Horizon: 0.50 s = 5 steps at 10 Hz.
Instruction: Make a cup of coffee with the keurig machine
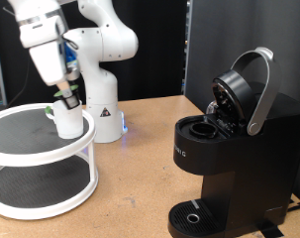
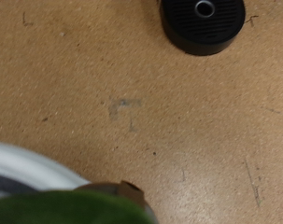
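Observation:
The cup (image 1: 68, 121), a small white mug, stands on the top tier of a round white shelf (image 1: 21, 149) at the exterior view's left. My gripper (image 1: 65, 97) reaches down from above and is at the cup's rim. The keurig machine (image 1: 229, 159) stands at the exterior view's right. Its lid (image 1: 239, 89) is swung up and open, and its round drip tray (image 1: 194, 216) is bare. In the wrist view the drip tray (image 2: 203, 22) lies on the brown table. A blurred green and brown shape (image 2: 85, 207) sits close to the camera, and I cannot identify it.
The white robot base (image 1: 102, 94) stands behind the shelf. A small dark thing (image 1: 48, 111) lies on the shelf beside the cup. The shelf's white rim (image 2: 29, 168) shows in the wrist view. Brown tabletop (image 1: 140, 159) lies between shelf and machine.

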Available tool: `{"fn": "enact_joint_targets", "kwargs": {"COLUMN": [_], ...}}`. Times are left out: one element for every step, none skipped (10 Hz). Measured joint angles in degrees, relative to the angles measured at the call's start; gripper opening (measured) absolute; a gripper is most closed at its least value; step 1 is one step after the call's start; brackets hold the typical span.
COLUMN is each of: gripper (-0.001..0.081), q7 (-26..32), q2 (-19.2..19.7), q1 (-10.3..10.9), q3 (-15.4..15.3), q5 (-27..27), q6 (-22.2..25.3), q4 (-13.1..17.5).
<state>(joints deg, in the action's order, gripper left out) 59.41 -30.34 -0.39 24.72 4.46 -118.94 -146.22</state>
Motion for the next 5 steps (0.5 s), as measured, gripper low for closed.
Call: {"fn": "enact_joint_targets", "kwargs": {"gripper": [0.0486, 0.0486, 0.0486, 0.0486, 0.0486], "q7": [-2.07, -1.77, -1.79, -1.94, -2.24], "q2": [-0.07, -0.03, 0.03, 0.10, 0.12], "q1": [0.05, 0.05, 0.17, 0.68, 1.59], "q3": [-1.14, -1.02, -0.99, -1.05, -1.40], "q5": [0.00, 0.00, 0.56, 2.62, 4.90], "q6": [0.00, 0.00, 0.00, -0.04, -0.39], "q4": [0.15, 0.08, 0.00, 0.00, 0.06]}}
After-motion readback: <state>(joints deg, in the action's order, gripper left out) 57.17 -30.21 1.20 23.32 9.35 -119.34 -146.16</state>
